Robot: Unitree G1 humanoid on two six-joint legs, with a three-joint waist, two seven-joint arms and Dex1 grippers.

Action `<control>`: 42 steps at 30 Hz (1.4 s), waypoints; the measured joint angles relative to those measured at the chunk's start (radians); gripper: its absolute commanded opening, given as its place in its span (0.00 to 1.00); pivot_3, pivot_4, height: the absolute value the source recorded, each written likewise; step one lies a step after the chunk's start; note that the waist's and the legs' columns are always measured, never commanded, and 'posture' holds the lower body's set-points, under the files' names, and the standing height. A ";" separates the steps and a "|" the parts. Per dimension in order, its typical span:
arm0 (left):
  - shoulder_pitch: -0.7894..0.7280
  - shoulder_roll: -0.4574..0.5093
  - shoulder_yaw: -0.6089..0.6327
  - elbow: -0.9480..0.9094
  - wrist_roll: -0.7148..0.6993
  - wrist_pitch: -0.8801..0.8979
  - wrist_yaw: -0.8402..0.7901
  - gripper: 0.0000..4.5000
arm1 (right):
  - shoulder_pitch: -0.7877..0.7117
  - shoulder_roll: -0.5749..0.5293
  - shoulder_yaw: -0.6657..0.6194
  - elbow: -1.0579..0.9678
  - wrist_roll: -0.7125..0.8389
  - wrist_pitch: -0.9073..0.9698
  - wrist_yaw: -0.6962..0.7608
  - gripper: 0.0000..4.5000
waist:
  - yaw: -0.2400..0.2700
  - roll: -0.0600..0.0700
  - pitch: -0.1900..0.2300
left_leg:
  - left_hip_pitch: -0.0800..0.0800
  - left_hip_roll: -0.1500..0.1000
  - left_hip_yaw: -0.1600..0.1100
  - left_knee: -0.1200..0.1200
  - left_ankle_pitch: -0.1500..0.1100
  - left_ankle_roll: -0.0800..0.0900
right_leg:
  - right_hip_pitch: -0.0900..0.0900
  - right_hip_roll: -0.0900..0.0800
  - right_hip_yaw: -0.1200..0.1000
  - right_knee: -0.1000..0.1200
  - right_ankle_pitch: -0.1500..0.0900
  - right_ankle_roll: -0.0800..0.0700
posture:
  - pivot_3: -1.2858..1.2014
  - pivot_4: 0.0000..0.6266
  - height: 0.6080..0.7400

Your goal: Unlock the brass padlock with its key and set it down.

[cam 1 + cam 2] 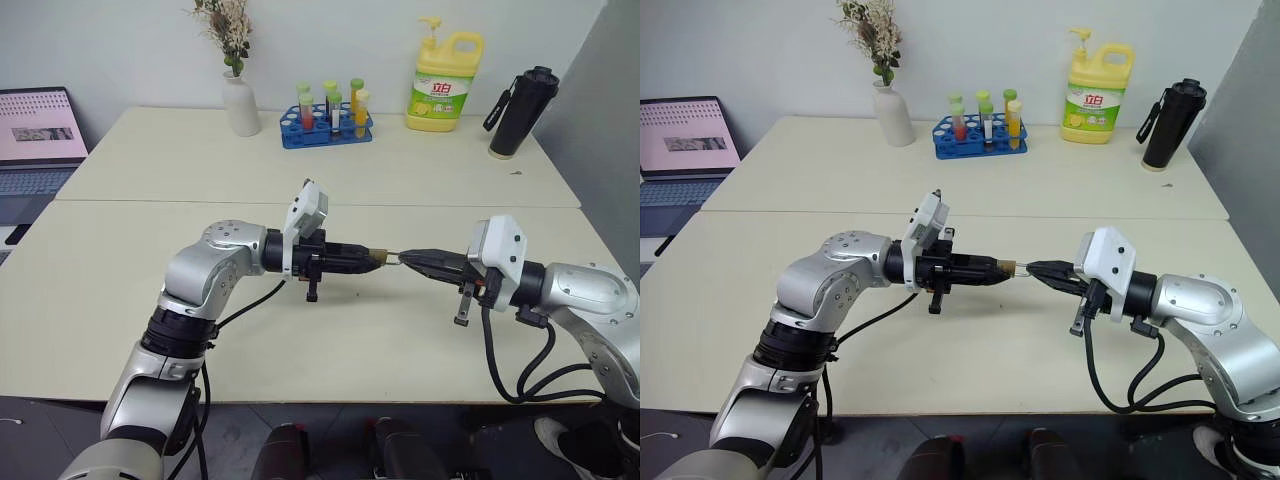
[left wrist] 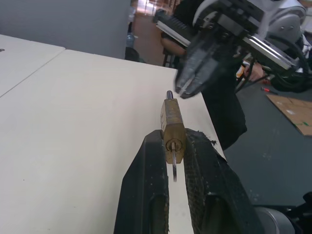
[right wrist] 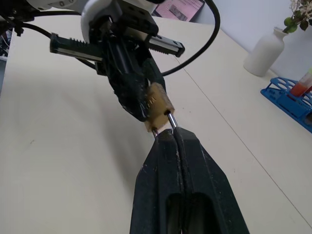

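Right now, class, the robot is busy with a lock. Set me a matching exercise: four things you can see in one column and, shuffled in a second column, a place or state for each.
Column A
1. brass padlock
2. key
3. right claw
4. yellow detergent bottle

Column B
a. shut beside the shackle
b. standing between the test-tube rack and the black flask
c. gripped by its body in the left claw
d. stuck in the keyhole

Pairs: 1-c, 2-d, 3-a, 4-b
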 measured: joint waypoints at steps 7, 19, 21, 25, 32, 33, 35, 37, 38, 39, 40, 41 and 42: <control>0.005 0.005 0.000 -0.018 -0.005 0.005 -0.005 0.03 | -0.018 0.000 0.037 0.049 -0.040 -0.060 0.044 0.00 | 0.000 0.000 0.000 | 0.000 0.000 0.000 0.000 0.000 0.000 | 0.000 0.000 0.000 0.000 0.000 0.000 | 0.52 0.24 1.00; 0.021 0.018 0.000 -0.052 -0.035 0.026 -0.036 0.03 | -0.053 0.000 0.077 0.127 -0.065 -0.094 0.125 0.00 | 0.000 0.000 0.000 | 0.000 0.000 0.000 0.000 0.000 0.000 | 0.000 0.000 0.000 0.000 0.000 0.000 | 0.52 0.24 1.00; 0.021 0.019 0.000 -0.054 -0.047 0.031 -0.043 0.03 | -0.057 0.000 0.079 0.141 -0.065 -0.096 0.140 0.00 | 0.000 0.000 0.000 | 0.000 0.000 0.000 0.000 0.000 0.000 | 0.000 0.000 0.000 0.000 0.000 0.000 | 0.52 0.24 1.00; 0.023 0.029 0.000 -0.056 -0.062 0.049 -0.044 0.03 | -0.059 0.000 0.084 0.154 -0.064 -0.096 0.172 0.00 | 0.000 0.000 0.000 | 0.000 0.000 0.000 0.000 0.000 0.000 | 0.000 0.000 0.000 0.000 0.000 0.000 | 0.52 0.24 1.00; 0.027 0.037 0.000 -0.058 -0.070 0.068 -0.042 0.03 | -0.059 0.000 0.087 0.154 -0.060 -0.094 0.187 0.00 | 0.000 0.000 0.000 | 0.000 0.000 0.000 0.000 0.000 0.000 | 0.000 0.000 0.000 0.000 0.000 0.000 | 0.52 0.24 1.00; 0.030 0.037 0.000 -0.058 -0.070 0.071 -0.042 0.03 | -0.059 0.000 0.087 0.154 -0.058 -0.093 0.192 0.00 | 0.000 0.000 0.000 | 0.000 0.000 0.000 0.000 0.000 0.000 | 0.000 0.000 0.000 0.000 0.000 0.000 | 0.52 0.24 1.00; 0.033 0.037 0.000 -0.058 -0.070 0.073 -0.040 0.03 | -0.059 0.000 0.087 0.154 -0.053 -0.091 0.196 0.00 | 0.000 0.000 0.000 | 0.000 0.000 0.000 0.000 0.000 0.000 | 0.000 0.000 0.000 0.000 0.000 0.000 | 0.52 0.24 1.00; 0.033 0.037 0.000 -0.058 -0.070 0.076 -0.036 0.03 | -0.059 0.000 0.087 0.152 -0.046 -0.084 0.199 0.00 | 0.000 0.000 0.000 | 0.000 0.000 0.000 0.000 0.000 0.000 | 0.000 0.000 0.000 0.000 0.000 0.000 | 0.52 0.24 1.00; 0.033 0.037 0.000 -0.058 -0.070 0.076 -0.035 0.03 | -0.059 0.000 0.087 0.151 -0.042 -0.080 0.200 0.00 | 0.000 0.000 0.000 | 0.000 0.000 0.000 0.000 0.000 0.000 | 0.000 0.000 0.000 0.000 0.000 0.000 | 0.52 0.24 1.00; 0.033 0.037 0.000 -0.058 -0.071 0.077 -0.034 0.03 | -0.059 0.000 0.087 0.149 -0.039 -0.077 0.202 0.00 | 0.000 0.000 0.000 | 0.000 0.000 0.000 0.000 0.000 0.000 | 0.000 0.000 0.000 0.000 0.000 0.000 | 0.52 0.24 1.00; 0.033 0.037 0.000 -0.058 -0.071 0.078 -0.034 0.03 | -0.059 0.000 0.087 0.147 -0.037 -0.075 0.203 0.00 | 0.000 0.000 0.000 | 0.000 0.000 0.000 0.000 0.000 0.000 | 0.000 0.000 0.000 0.000 0.000 0.000 | 0.52 0.24 1.00; 0.033 0.037 0.000 -0.058 -0.071 0.078 -0.034 0.03 | -0.059 0.000 0.087 0.146 -0.034 -0.075 0.203 0.00 | 0.000 0.000 0.000 | 0.000 0.000 0.000 0.000 0.000 0.000 | 0.000 0.000 0.000 0.000 0.000 0.000 | 0.52 0.24 1.00; 0.033 0.037 0.000 -0.058 -0.072 0.078 -0.034 0.03 | -0.058 0.000 0.087 0.144 -0.033 -0.074 0.203 0.00 | 0.000 0.000 0.000 | 0.000 0.000 0.000 0.000 0.000 0.000 | 0.000 0.000 0.000 0.000 0.000 0.000 | 0.52 0.24 1.00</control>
